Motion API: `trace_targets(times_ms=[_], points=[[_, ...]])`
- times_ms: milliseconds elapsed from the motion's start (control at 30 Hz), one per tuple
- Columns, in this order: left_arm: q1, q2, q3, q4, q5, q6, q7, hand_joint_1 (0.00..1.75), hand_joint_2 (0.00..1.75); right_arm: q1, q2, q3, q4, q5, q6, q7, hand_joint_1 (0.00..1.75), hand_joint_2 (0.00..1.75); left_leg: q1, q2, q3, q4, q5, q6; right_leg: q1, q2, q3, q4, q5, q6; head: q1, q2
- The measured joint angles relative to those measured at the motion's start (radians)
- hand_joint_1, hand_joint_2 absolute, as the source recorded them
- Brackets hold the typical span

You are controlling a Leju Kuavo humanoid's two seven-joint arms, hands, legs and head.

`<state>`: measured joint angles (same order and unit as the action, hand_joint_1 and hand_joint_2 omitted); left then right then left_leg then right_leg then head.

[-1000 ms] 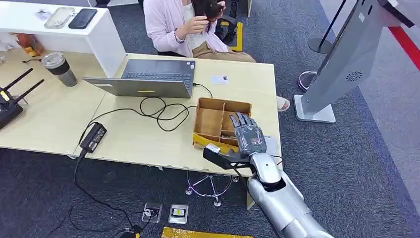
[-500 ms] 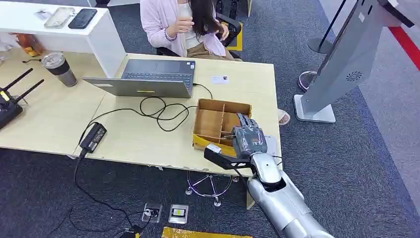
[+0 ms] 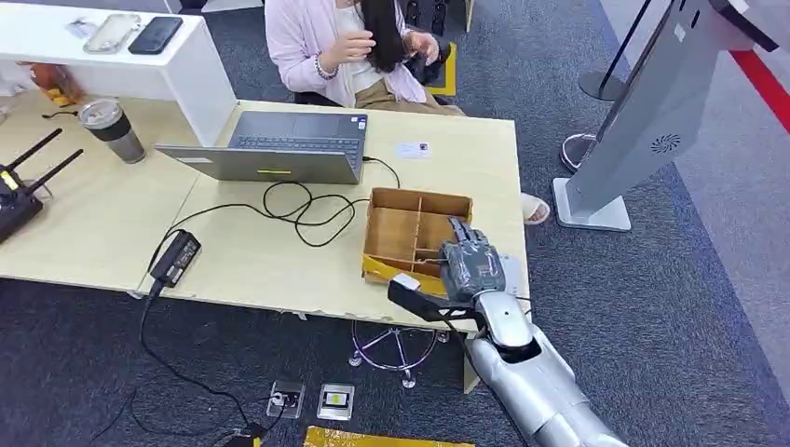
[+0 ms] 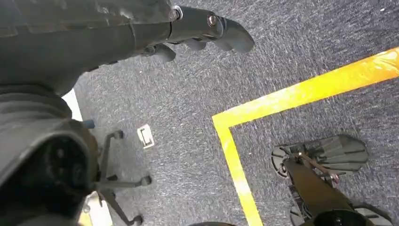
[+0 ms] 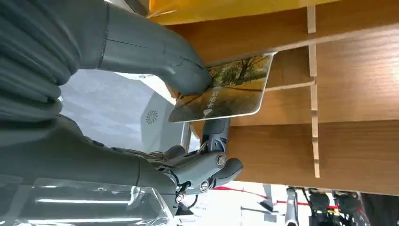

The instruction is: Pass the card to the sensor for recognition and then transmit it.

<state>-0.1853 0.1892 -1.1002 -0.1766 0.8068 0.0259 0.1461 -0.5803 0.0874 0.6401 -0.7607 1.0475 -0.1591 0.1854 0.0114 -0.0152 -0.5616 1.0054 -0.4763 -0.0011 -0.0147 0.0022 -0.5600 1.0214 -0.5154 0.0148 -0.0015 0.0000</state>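
While head view hides it | right hand (image 5: 155,70) pinches card (image 5: 226,89) | over wooden box (image 3: 415,233)

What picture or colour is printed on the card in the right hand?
The card shows a golden-brown landscape with trees; clearest in the right wrist view.

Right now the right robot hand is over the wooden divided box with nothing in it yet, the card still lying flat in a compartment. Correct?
Not quite. The right robot hand is over the wooden divided box, but it already pinches the card between thumb and finger, as the right wrist view shows.
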Motion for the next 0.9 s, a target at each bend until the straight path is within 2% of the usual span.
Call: trace_targets(times_ms=[267,667,900], points=[[-0.002,0.0,-0.002,0.0,-0.008,-0.008,0.0,0.0,0.0,0.003,-0.016,-0.004,-0.031,-0.008,-0.002,0.011,1.75,1.75,0.0,0.0,0.0,0.0,0.0,0.0,0.0,0.0,0.0,0.0,0.0,0.0,0.0,0.0],[-0.008,0.0,-0.004,0.0,-0.014,-0.019,-0.001,0.0,0.0,-0.072,-0.084,-0.073,-0.251,0.029,0.092,0.027,1.75,1.75,0.0,0.0,0.0,0.0,0.0,0.0,0.0,0.0,0.0,0.0,0.0,0.0,0.0,0.0],[-0.014,0.0,-0.006,0.0,-0.016,-0.029,-0.001,0.0,0.0,-0.086,-0.097,-0.1,-0.308,0.034,0.1,0.029,1.75,1.75,0.0,0.0,0.0,0.0,0.0,0.0,0.0,0.0,0.0,0.0,0.0,0.0,0.0,0.0]])
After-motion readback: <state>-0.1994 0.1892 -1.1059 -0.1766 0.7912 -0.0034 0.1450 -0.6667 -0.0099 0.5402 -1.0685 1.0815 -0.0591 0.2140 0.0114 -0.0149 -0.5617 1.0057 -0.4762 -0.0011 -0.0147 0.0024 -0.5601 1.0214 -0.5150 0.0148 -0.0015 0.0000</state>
